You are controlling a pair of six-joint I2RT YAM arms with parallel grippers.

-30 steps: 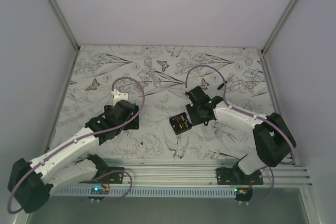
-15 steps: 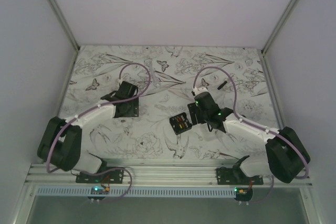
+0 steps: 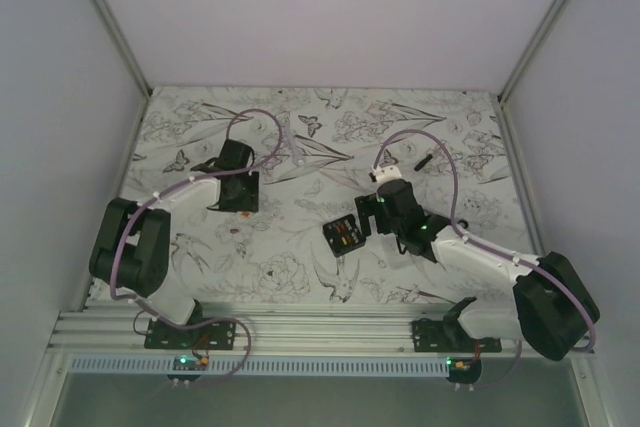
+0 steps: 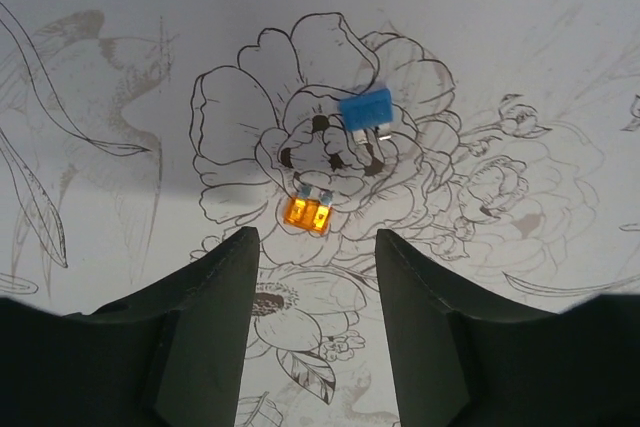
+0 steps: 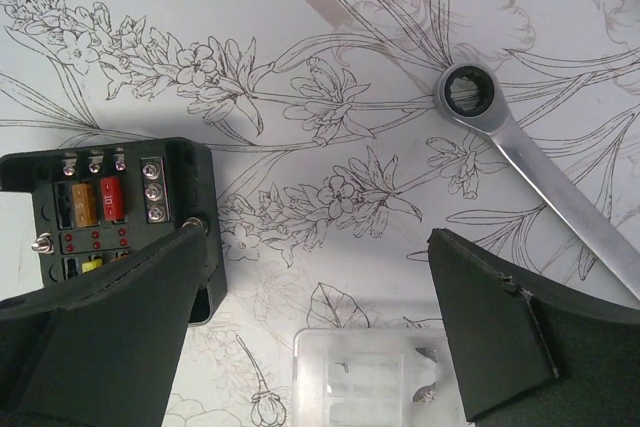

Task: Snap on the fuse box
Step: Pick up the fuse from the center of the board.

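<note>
Fuse box (image 5: 110, 207) beside right gripper (image 5: 318, 237), jaws wide apart, left gripper (image 4: 315, 237) parted near orange fuse (image 4: 307, 213)

Top view: even, soft, fairly bright light, prob. from overhead; walls wash to pale lilac, no hard glare. Arms cast only faint shadows on the table (image 3: 300, 267). Detail is coarse: fuse box (image 3: 343, 235) near centre reads as a dark blob w/ colour specks.

Left wrist: centre sharp, orange fuse (image 4: 307, 213) and blue fuse (image 4: 365, 108) crisp w/ short soft shadows. Left gripper (image 4: 315, 237) at 6 o'clock is dark, soft-edged, close to lens.

Right wrist: bright; wrench (image 5: 540, 162) at 3 o'clock shows mild sheen, clear case (image 5: 365, 377) at 6 o'clock looks hazy. Right gripper (image 5: 315, 232) is near-black at 7 and 5 o'clock, little surface detail.
</note>
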